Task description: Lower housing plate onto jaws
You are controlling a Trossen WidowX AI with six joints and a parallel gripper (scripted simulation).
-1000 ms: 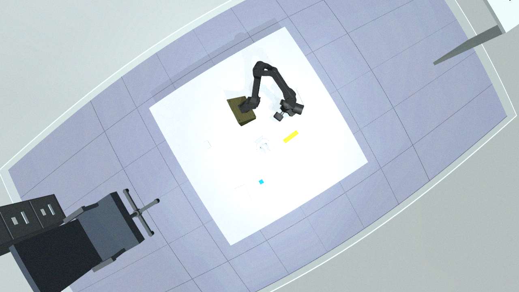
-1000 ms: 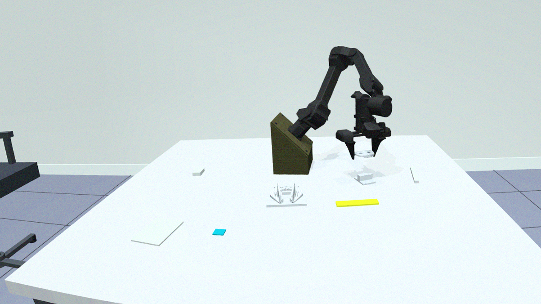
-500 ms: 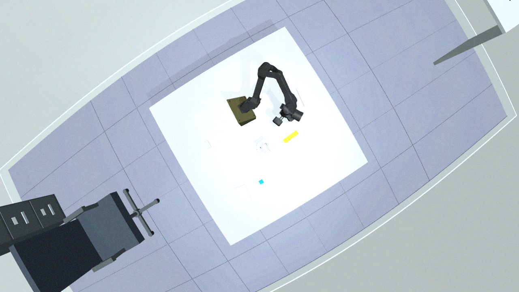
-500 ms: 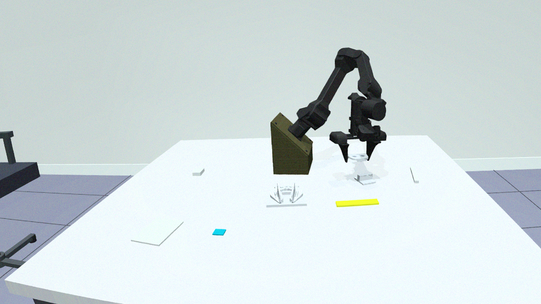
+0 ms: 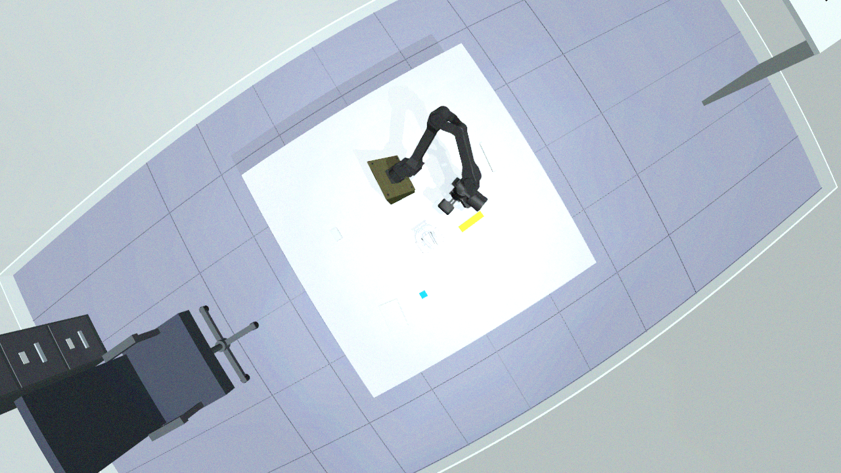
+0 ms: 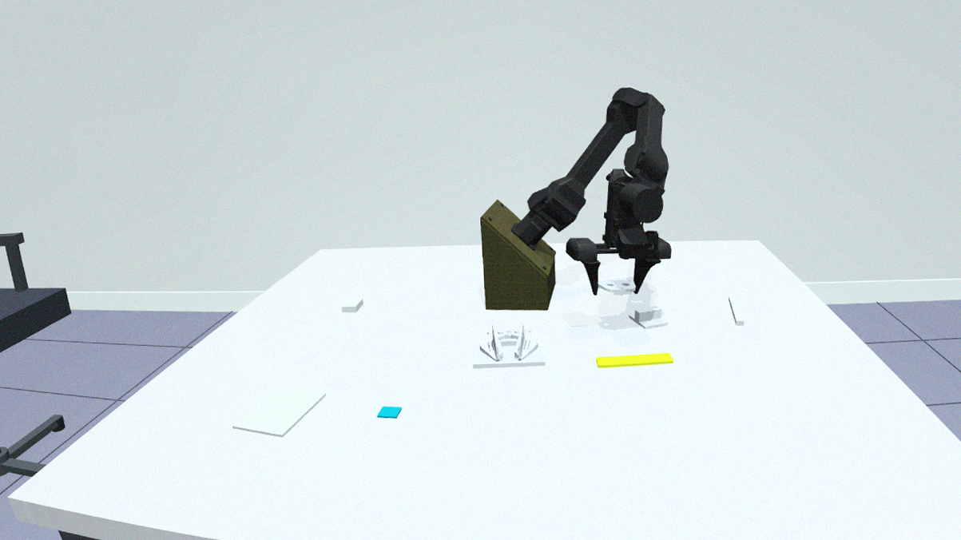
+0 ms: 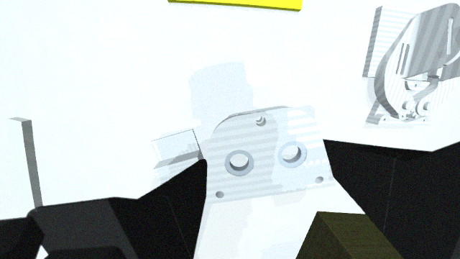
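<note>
My gripper is shut on the white housing plate, one finger at each side edge. The plate has two large ringed holes and several small ones. It is held above the table, behind and to the right of the jaw assembly in the exterior view. The jaw assembly stands on its white base slab, with a left jaw and a right jaw upright and apart. The stubs are too small to tell apart clearly.
A low white stand is below the gripper. A yellow bar lies right of the jaws. A cyan square, a flat white plate, a small block and a strip lie around. The arm's base stands behind.
</note>
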